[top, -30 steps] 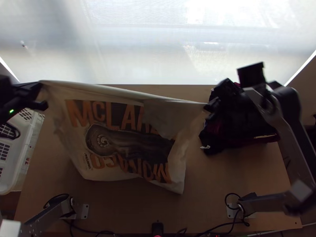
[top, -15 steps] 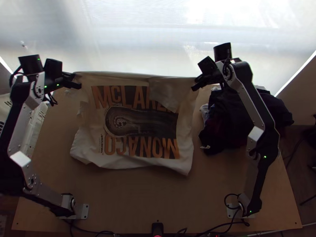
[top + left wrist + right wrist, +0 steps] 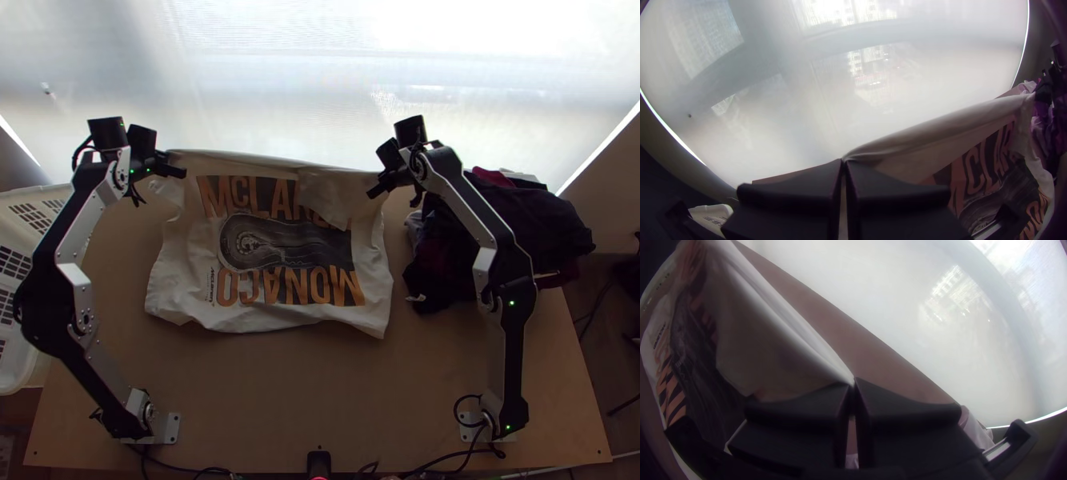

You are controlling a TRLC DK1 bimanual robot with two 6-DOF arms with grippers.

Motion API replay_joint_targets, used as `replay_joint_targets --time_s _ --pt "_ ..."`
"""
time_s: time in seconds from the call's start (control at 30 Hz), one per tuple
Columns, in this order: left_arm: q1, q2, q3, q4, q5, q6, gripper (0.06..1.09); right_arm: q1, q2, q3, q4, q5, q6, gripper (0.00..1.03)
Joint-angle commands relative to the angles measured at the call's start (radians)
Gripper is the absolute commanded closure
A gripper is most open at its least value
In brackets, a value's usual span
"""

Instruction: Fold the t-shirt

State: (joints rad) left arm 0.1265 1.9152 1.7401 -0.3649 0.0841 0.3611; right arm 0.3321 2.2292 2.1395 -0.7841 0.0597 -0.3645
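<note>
In the top view my left gripper (image 3: 178,170) and my right gripper (image 3: 376,189) hold the white t-shirt (image 3: 172,264) by two corners of its far edge. The shirt hangs spread between them, print upward, its near part low toward the table, with a plain flap folded over the print near the right gripper. In the left wrist view my left gripper (image 3: 843,164) is shut on one corner of the t-shirt (image 3: 924,138). In the right wrist view my right gripper (image 3: 854,384) is shut on the other corner of the t-shirt (image 3: 769,342).
A pile of dark clothes (image 3: 512,232) lies on the right of the table (image 3: 320,392). A white slotted basket (image 3: 24,240) stands at the left edge. Bare wood shows in front of the shirt, and a bright window pane (image 3: 280,88) rises behind the table.
Both grippers first went away from the table's near edge with the shirt, then came slightly back and closer together. The shirt's near edge has shifted away from the arm bases.
</note>
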Motion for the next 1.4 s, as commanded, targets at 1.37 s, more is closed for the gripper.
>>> replay_joint_targets --time_s 1.37 --pt "-0.085 -0.285 -0.465 -0.189 0.054 0.295 1.05 0.214 -0.233 -0.328 -0.193 0.043 0.142 1.00"
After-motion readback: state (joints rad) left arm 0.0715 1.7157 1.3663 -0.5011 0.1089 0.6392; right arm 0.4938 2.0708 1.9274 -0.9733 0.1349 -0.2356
